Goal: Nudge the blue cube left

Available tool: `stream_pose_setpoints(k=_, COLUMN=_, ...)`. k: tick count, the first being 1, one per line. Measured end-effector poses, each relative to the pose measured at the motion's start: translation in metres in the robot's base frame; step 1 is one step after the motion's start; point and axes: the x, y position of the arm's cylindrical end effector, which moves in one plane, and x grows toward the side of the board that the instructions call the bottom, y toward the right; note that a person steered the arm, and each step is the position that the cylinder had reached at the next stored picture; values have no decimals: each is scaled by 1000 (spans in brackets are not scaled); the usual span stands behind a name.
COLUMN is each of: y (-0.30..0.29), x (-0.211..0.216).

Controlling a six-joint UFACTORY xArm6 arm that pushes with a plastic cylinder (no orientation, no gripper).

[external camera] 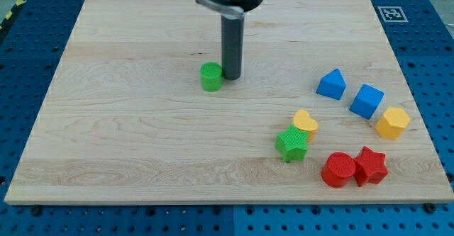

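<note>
Camera view shows the blue cube [367, 100] at the board's [128, 144] right, between a blue wedge-like block [331, 84] and a yellow block [392, 122], while my tip [231, 76], a bare fingerless rod holding nothing, touches the green cylinder [211, 76] well away to its left.

My arm ends in 1 straight, round rod. The rod is dark grey, smooth and a bit shiny. Up at the view's top it goes into a wider round black part with a thin silver ring. My tip [231, 77] is flat.
</note>
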Motion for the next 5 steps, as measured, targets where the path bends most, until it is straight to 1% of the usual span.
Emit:
stream_pose_setpoints(k=1, y=-34, x=6)
stream_pose_setpoints(k=2, y=-5, x=9)
stream_pose_setpoints(k=3, y=52, x=15)
stream_pose_setpoints(k=4, y=64, x=26)
stream_pose_setpoints(k=5, y=64, x=39)
